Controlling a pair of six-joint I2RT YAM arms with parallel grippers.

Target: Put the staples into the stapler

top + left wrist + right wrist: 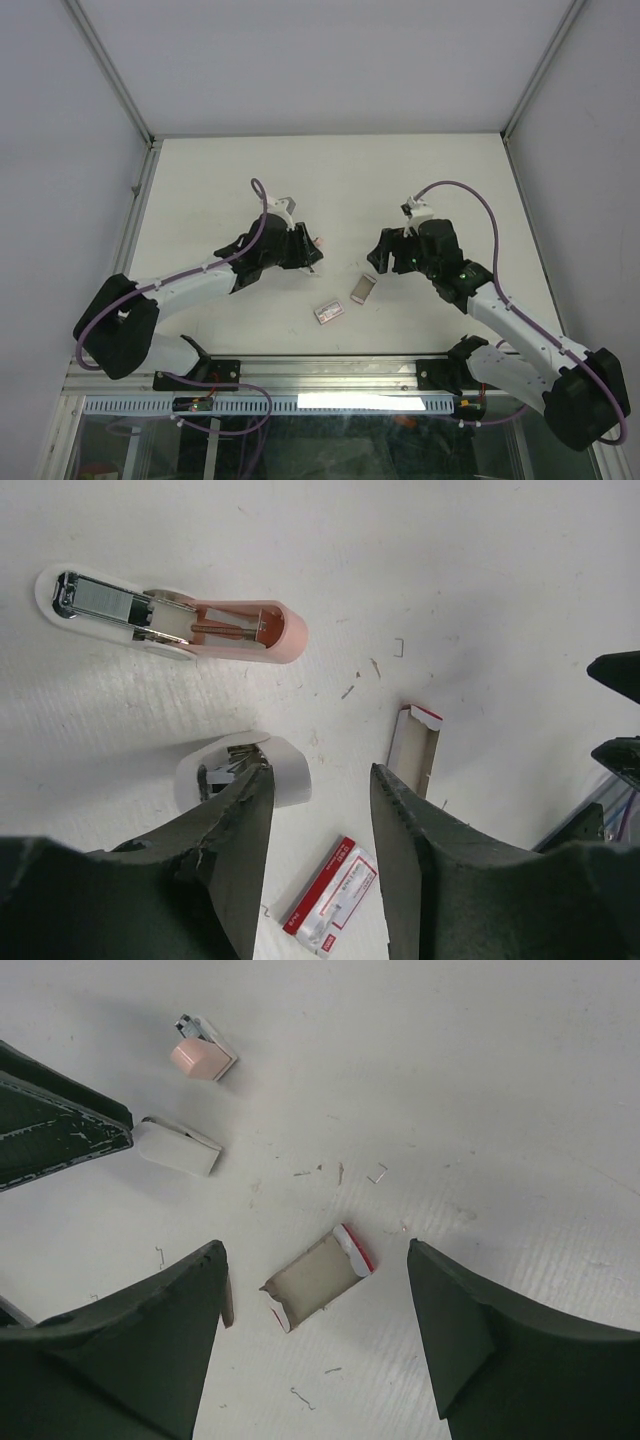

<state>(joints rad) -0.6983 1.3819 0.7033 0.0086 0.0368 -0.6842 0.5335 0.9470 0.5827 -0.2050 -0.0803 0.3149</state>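
Closest in the left wrist view, the left gripper (320,772) points down at the worktop (330,180), its dark fingers (245,820) spread apart with nothing held between them. Against the outer side of one fingertip lies a white shell piece (240,772) with metal inside. The finger hides part of it, and I cannot tell whether it belongs to the stapler. Beyond it lies the stapler (240,630), opened, with its channel facing up. The staples (105,602) sit in that channel at its white end. From above the stapler is only a pink speck beside the left gripper. A red-and-white box (330,900) lies flat below the fingers, close to the picture's lower edge. A cardboard sleeve (412,752) is to the right, its near end hidden behind the other finger. Bent wire scraps (377,1172) dot the surface. The right gripper (315,1248) hangs over that sleeve with its fingers wide apart and gripping nothing. Both arms reach in from the near corners with elbows outward and wrists bent down, the grippers facing each other and well apart.
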